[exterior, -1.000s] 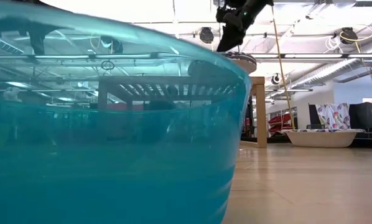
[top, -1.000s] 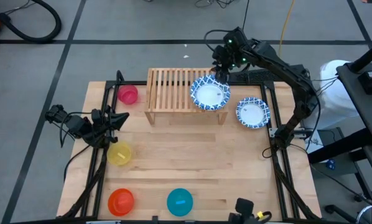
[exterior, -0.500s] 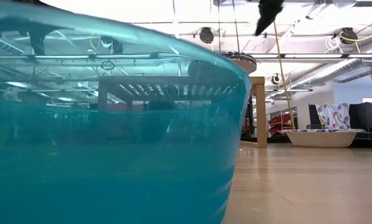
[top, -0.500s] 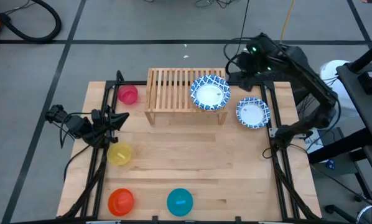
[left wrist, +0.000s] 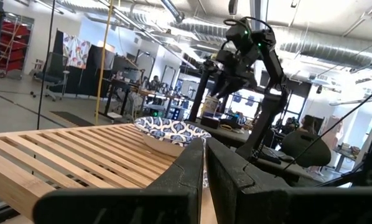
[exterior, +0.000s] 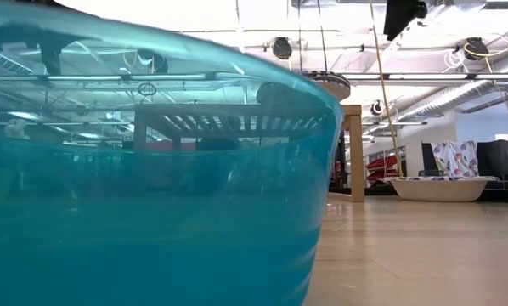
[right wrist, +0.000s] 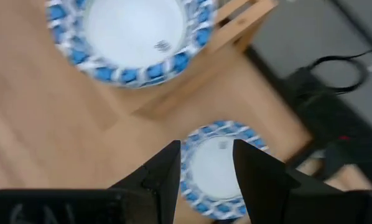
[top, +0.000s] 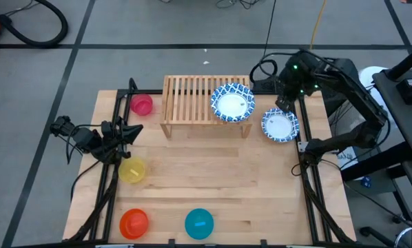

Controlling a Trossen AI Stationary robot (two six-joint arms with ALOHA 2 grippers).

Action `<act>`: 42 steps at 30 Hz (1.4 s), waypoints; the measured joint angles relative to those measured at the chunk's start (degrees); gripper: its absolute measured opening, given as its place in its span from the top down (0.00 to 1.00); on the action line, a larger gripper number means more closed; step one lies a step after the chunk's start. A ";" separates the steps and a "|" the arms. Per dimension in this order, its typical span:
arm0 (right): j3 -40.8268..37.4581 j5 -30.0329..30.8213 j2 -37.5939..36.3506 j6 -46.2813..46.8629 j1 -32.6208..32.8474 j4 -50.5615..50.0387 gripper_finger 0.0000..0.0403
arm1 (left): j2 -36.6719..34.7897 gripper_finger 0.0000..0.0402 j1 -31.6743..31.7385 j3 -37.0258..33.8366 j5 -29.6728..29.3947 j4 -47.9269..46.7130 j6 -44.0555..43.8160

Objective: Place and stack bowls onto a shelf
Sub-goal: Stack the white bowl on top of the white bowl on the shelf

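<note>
Right of the shelf (top: 207,98), a stiff, light, probably slick blue-rimmed bowl (top: 280,125) lies on the surface below the right tool (top: 286,103), fingers apart, best pinched at its rim; the left tool (top: 134,131) waits nearly closed, empty.

The light-wood plank table (top: 213,186) stood on a grey floor (top: 158,27) divided by dark lines into large squares. A black hose (top: 37,27) curved across the floor in one far corner, and loose cables (top: 240,4) lay beyond the table's far edge. The low view showed an open workshop with a bright ceiling carrying exposed ducts (exterior: 424,98) and pipework. Farther off stood red racking (left wrist: 12,46), desks with dark office chairs (left wrist: 52,78) and a patterned cloth (exterior: 454,157).
</note>
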 joint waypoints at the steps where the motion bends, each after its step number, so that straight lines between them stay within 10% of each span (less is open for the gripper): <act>1: -0.99 -1.38 -0.60 0.06 0.00 0.00 0.65 | 0.00 0.94 0.02 0.00 0.02 0.00 -0.05; 21: -34.72 -5.77 -7.88 -6.55 3.28 0.12 0.65 | 0.00 0.94 0.02 0.00 0.72 0.02 -0.33; 42: -58.98 -5.76 -7.91 -25.52 3.28 21.21 0.65 | 0.00 0.94 0.02 0.00 0.72 0.02 -3.02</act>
